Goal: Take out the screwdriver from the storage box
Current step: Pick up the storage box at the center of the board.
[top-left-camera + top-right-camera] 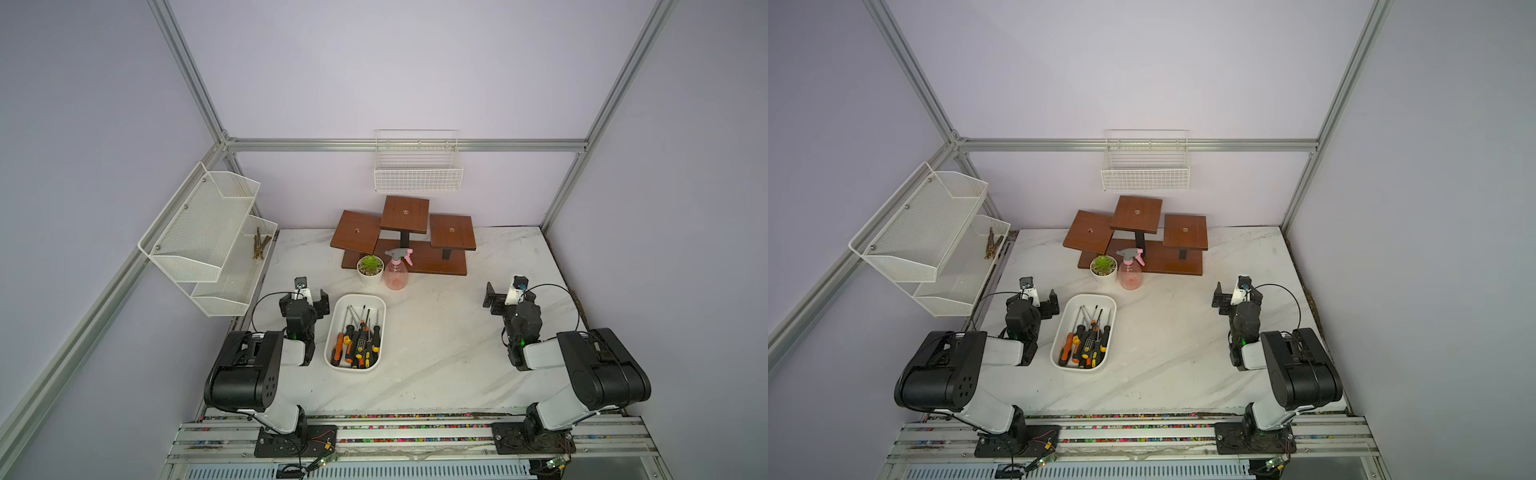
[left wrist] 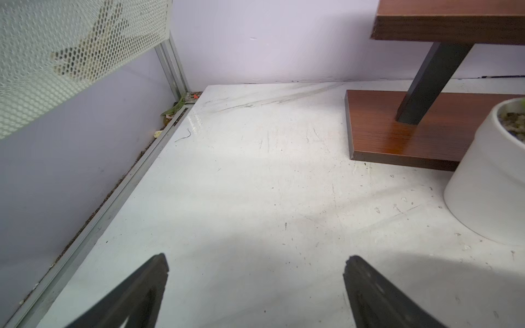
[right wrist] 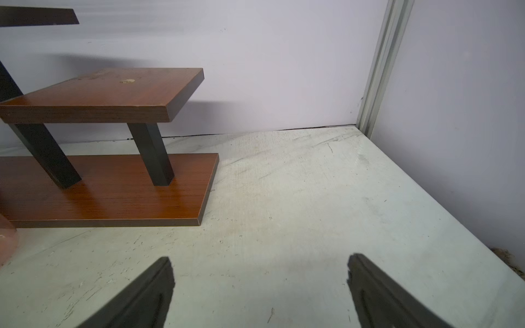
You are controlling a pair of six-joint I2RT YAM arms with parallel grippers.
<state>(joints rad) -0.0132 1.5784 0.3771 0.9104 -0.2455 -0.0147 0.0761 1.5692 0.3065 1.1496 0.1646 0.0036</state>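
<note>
Both arms sit folded low at the near edge of the worktop (image 1: 436,357), which I judge to be a resting pose that keeps the middle free for a reach. The left pincer (image 1: 305,300) hovers just beside the storage box (image 1: 360,300) and the right pincer (image 1: 510,296) is well apart from it. Each is spread wide and grasps nothing, as both wrist views confirm. The box lies flat on the worktop left of centre, in front of the potted succulent (image 1: 370,267) and the pink spray bottle (image 1: 396,272). Its long side runs away from the arms, so the screwdrivers (image 1: 358,345) rest inside with handles nearest the robot, handy for the left arm. Counted: two pincers, one box, one plant, one bottle, one wooden stand (image 1: 405,214) with three raised platforms, and roughly six or seven screwdrivers, whose overlap prevents a sure count.
</note>
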